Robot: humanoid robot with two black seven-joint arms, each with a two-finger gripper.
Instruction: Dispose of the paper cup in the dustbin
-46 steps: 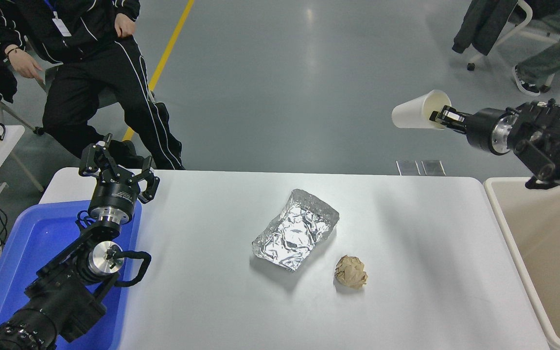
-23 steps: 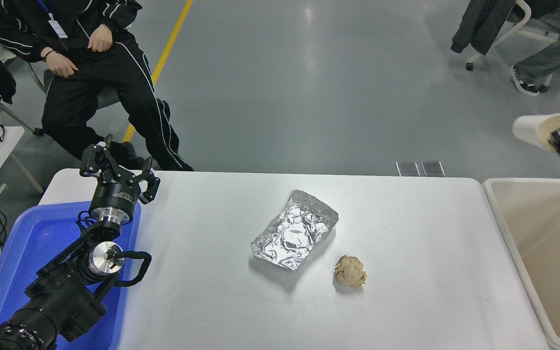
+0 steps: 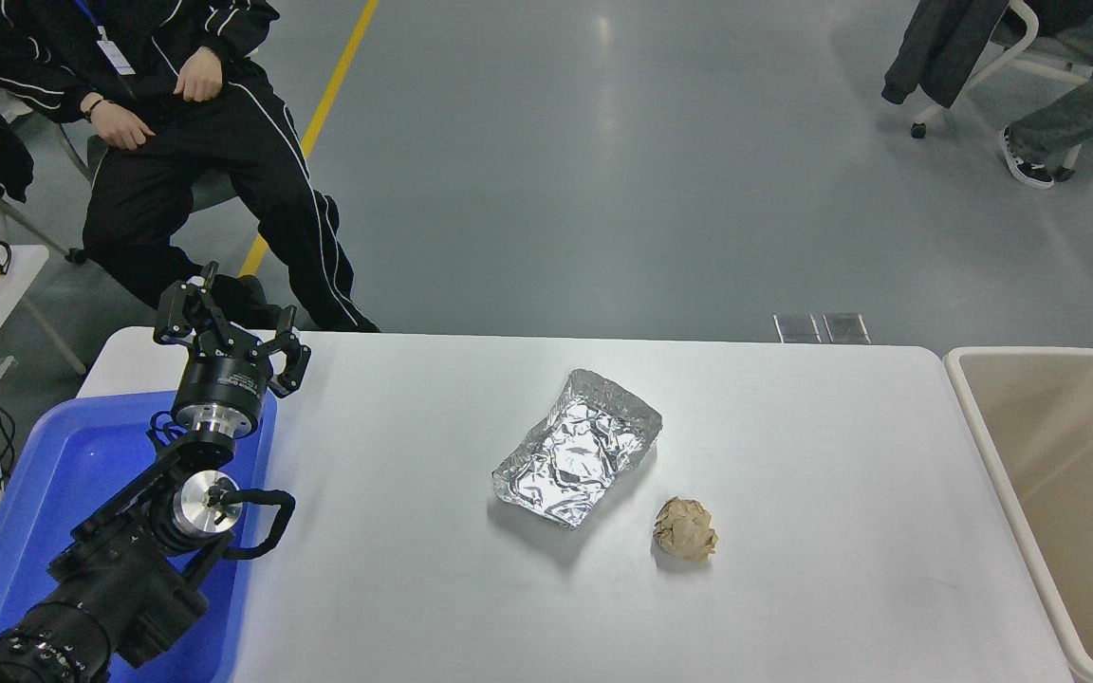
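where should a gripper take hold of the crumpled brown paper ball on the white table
Grip the crumpled brown paper ball across its middle, coming straight down from above. It is roughly round with no handle or edge, sits alone on the white table, and has free space on all sides; the crinkled silver foil tray lies apart, up-left.

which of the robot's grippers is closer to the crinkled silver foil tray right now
Left. The left gripper sits left of the crinkled silver foil tray, above the blue tray; the right gripper is out of view.

At the frame's lower left, the left arm [image 3: 129, 560] was matte black, with silver metal rings at its joints, a looped black cable, and black multi-fingered left gripper [image 3: 229, 327].
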